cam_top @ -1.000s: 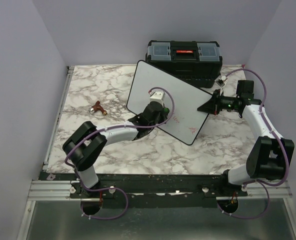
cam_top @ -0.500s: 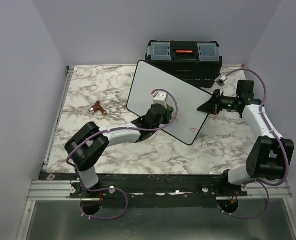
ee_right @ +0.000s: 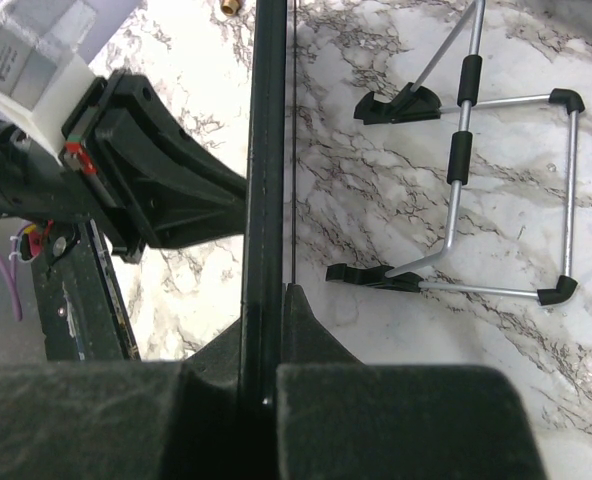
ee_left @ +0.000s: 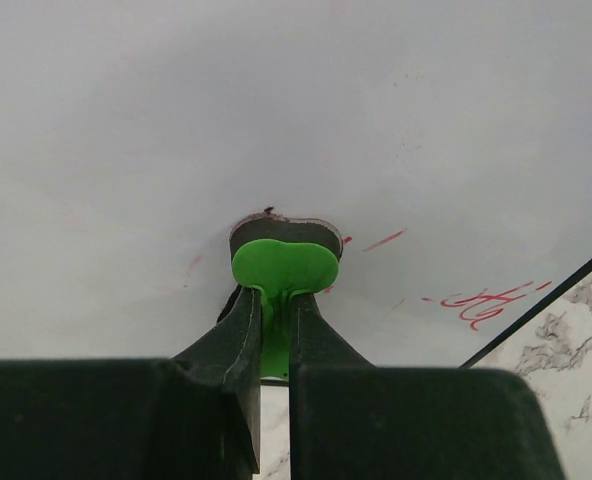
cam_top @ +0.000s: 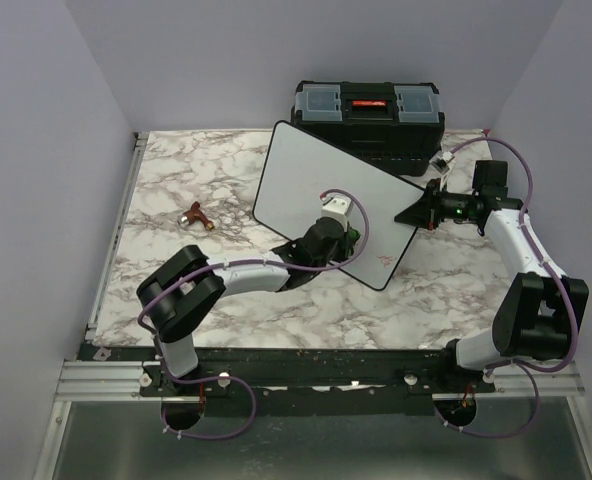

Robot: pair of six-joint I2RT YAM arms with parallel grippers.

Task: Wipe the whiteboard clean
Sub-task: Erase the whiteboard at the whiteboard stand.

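The whiteboard (cam_top: 296, 175) stands tilted on the marble table, white with a thin black frame. My left gripper (cam_top: 347, 234) is shut on a green eraser (ee_left: 284, 265), whose dark pad presses flat against the board near its lower right part. Red marker lines (ee_left: 481, 300) remain by the board's lower right edge, with faint red traces around the pad. My right gripper (cam_top: 417, 212) is shut on the whiteboard's right corner. In the right wrist view the black frame (ee_right: 266, 150) runs edge-on between the right gripper's (ee_right: 273, 300) fingers.
A black toolbox (cam_top: 368, 110) with a red latch stands behind the board. A small brown object (cam_top: 196, 215) lies on the table at left. The board's wire stand (ee_right: 516, 190) with black feet rests on the marble behind it. Purple walls enclose the table.
My left gripper has slid the eraser rightward and down across the board toward its lower right edge. The right gripper has kept its hold on the board's corner.
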